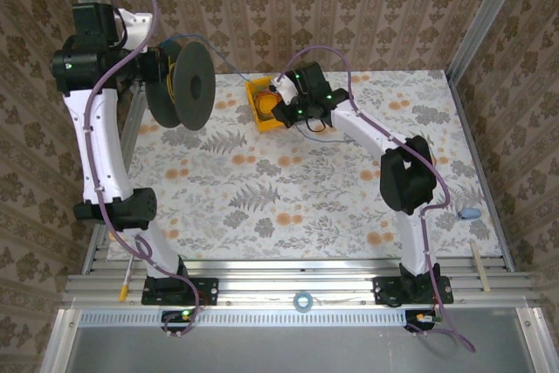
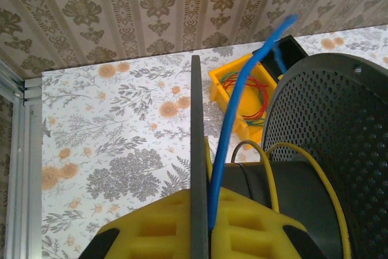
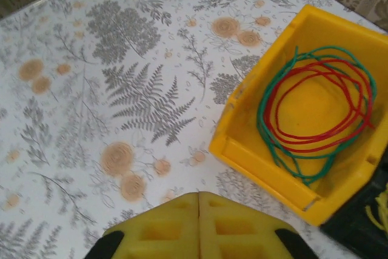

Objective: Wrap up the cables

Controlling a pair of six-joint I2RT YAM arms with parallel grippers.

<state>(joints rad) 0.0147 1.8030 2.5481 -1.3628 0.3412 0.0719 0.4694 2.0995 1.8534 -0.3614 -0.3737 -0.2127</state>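
Holding the spool [image 1: 188, 85] up at the top view's upper left, the left gripper [image 2: 203, 210] is clamped on its flange, I guess so it's free for winding. The blue cable [image 2: 233, 110] comes out right beside that flange and the yellow cable [image 2: 273, 186] loops the hub. The right gripper [image 3: 199, 213] is pinched closed by the bin [image 3: 254, 156], and I can't see any cable in it.

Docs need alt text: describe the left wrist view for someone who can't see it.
The left gripper is clamped on the thin flange of a black spool, with a blue cable rising beside that flange toward a yellow bin. A yellow cable loops over the spool's hub, above a floral table.
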